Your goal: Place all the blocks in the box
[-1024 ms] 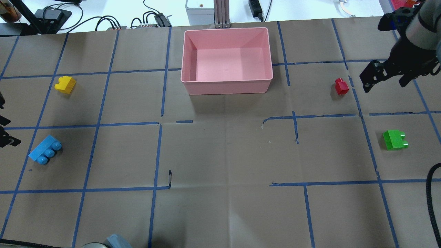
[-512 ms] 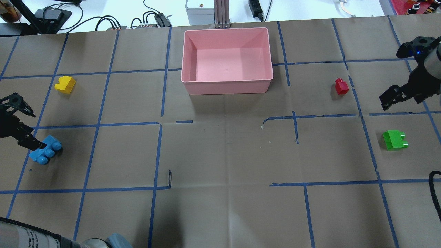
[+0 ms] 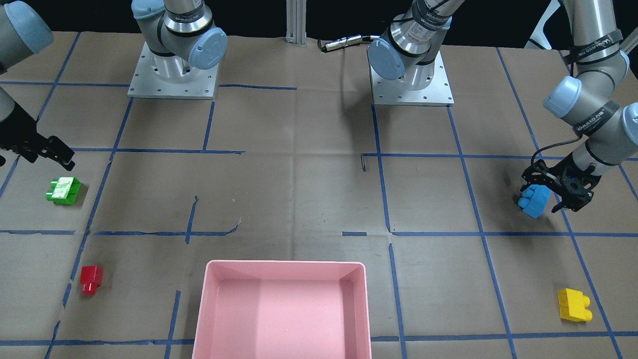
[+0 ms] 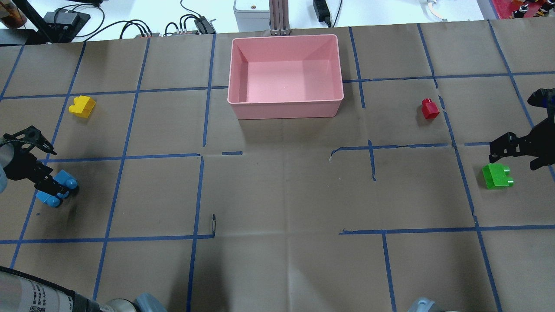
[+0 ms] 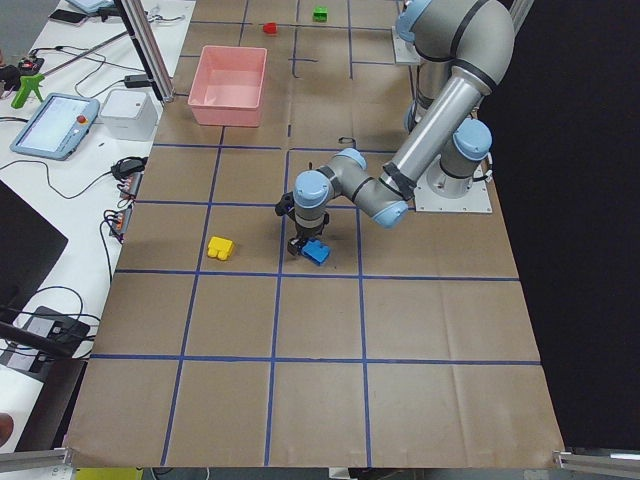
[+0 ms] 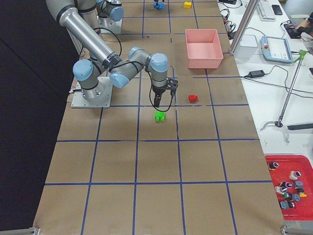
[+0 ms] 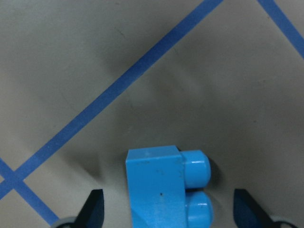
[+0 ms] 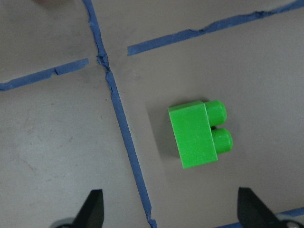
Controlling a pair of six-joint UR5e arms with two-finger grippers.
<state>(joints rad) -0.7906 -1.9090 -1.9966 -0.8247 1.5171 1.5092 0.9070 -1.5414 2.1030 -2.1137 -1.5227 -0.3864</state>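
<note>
We record a bench covered in brown paper and ruled into squares by blue tape lines. Past its far edge, as the overhead view has it, a white unit and a black adapter sit on a white surface.

The pink box sits at the middle of that far edge, open side up. All four blocks lie on the bench outside it and well apart from it.

The left pincer is down near the robot's left end of the bench. It is open, with one finger on each side of the blue block. The wrist view shows a gap between the block and each finger. The block lies with its studs pointing sideways. Between it and the box we see only paper and tape.

The right pincer is open at the opposite end, near the bench's right edge. The green block lies just ahead of its fingertips, not between them. It rests on its side, close beside a tape line.

The yellow block lies between the blue block and the far edge, apart from the left pincer and off the straight line to the box.

The red block lies between the box and the right pincer, nearer the far edge than the green block.
</note>
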